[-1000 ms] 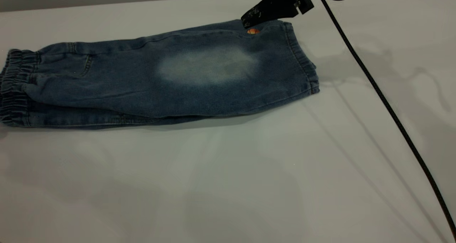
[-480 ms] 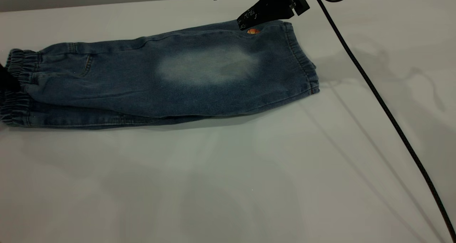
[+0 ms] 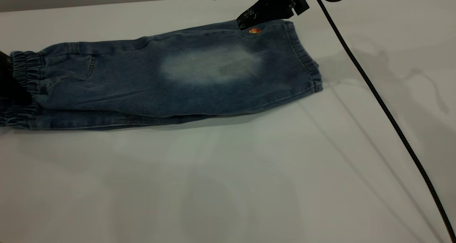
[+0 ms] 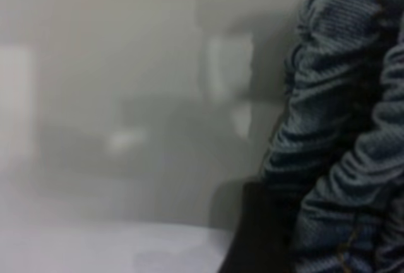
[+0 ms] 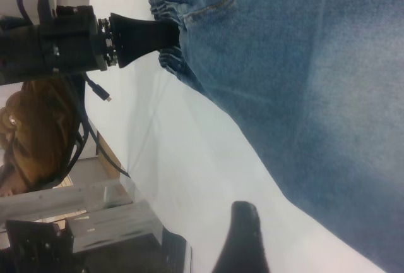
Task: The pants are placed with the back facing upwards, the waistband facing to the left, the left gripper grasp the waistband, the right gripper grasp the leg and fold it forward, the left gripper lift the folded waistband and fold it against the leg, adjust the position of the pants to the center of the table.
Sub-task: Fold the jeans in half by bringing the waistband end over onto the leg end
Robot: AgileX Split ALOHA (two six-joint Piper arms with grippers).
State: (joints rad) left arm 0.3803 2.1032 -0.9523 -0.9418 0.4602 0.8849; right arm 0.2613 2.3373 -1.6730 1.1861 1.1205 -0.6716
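White table (image 3: pixel 249 182) spreads wide; the pants (image 3: pixel 160 79) lie toward ten o'clock, soft, floppy denim. Left gripper (image 5: pixel 148 36) sits at the gathered waistband (image 3: pixel 26 72), the best hold; right gripper (image 3: pixel 254 15) hovers at one o'clock. Neither grip is readable.

- The blue denim pants (image 3: pixel 160 82) lie flat, folded lengthwise, across the far half of the white worktop (image 3: pixel 249 182), their gathered elastic waistband (image 3: pixel 21 89) at the left.
- The plain leg (image 3: pixel 221 75) with its pale oval faded patch lies uppermost, its hem at the right.
- A small orange print (image 3: pixel 253 31) peeks out at the far edge.
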